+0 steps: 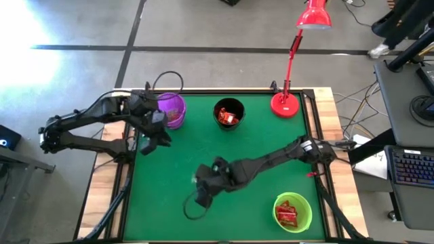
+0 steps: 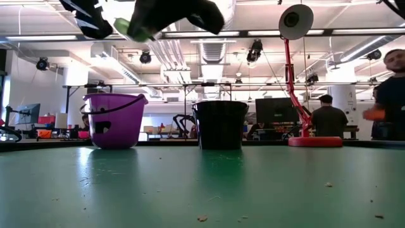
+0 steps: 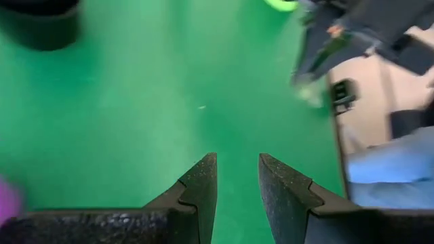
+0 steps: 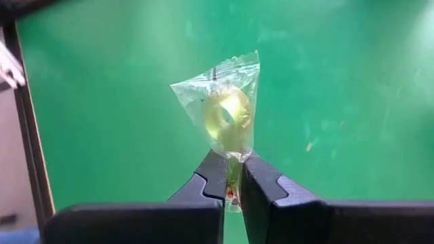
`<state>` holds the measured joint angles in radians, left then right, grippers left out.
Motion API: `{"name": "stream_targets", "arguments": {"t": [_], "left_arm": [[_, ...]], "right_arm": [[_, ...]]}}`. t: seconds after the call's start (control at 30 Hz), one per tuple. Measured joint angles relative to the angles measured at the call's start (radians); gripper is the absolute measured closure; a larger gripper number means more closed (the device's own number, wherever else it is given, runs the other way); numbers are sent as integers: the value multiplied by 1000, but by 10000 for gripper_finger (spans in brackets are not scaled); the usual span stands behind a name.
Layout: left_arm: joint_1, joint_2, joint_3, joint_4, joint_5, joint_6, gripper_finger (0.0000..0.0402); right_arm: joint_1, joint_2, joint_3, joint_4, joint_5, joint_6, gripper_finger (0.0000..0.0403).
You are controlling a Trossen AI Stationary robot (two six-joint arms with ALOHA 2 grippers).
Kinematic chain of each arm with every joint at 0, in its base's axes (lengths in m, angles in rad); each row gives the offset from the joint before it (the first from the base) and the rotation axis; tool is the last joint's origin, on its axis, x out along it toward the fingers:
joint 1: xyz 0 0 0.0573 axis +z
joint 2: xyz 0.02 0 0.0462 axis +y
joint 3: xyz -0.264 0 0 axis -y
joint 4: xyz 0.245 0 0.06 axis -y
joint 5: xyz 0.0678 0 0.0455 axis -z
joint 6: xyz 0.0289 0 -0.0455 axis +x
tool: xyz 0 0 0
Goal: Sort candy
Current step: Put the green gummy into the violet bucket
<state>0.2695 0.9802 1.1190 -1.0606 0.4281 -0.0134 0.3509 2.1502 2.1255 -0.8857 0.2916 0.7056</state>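
The candy (image 4: 228, 115) in play was a single pale yellow sweet sealed in a clear crinkly wrapper, and it looked nearly weightless: the hard piece inside would resist a squeeze, while the film around it was thin, slick and likely to slide or twist in a grip. The best hold seemed to be the flat sealed edge of the wrapper rather than the rounded sweet, and that was where the right gripper (image 4: 232, 169) had it, fingers pressed together on the lower flap with the sweet standing above the tips, lifted clear of the green surface (image 1: 258, 146) in its near-middle part. Such a narrow pinch on film could let the piece swing or slip during a fast move. More red-wrapped candy lay in the green cup (image 1: 293, 211) at the near right, in the black cup (image 1: 228, 113) at the far middle, and some in the purple cup (image 1: 171, 109). The left gripper (image 3: 237, 183) waited beside the purple cup, fingers slightly apart and holding nothing.
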Motion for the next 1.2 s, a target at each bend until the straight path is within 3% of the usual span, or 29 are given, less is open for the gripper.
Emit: {"name": "stream_targets", "arguments": {"t": [0.13, 0.57, 1.2], "left_arm": [[0, 8, -55, 97, 94, -43, 311], [0, 13, -69, 249, 109, -138, 311], [0, 79, -69, 344, 109, -164, 311]], "right_arm": [[-53, 0, 60, -9, 0, -79, 390], [-191, -3, 179, -25, 50, -306, 390], [-215, -32, 178, -58, 49, -325, 390]]}}
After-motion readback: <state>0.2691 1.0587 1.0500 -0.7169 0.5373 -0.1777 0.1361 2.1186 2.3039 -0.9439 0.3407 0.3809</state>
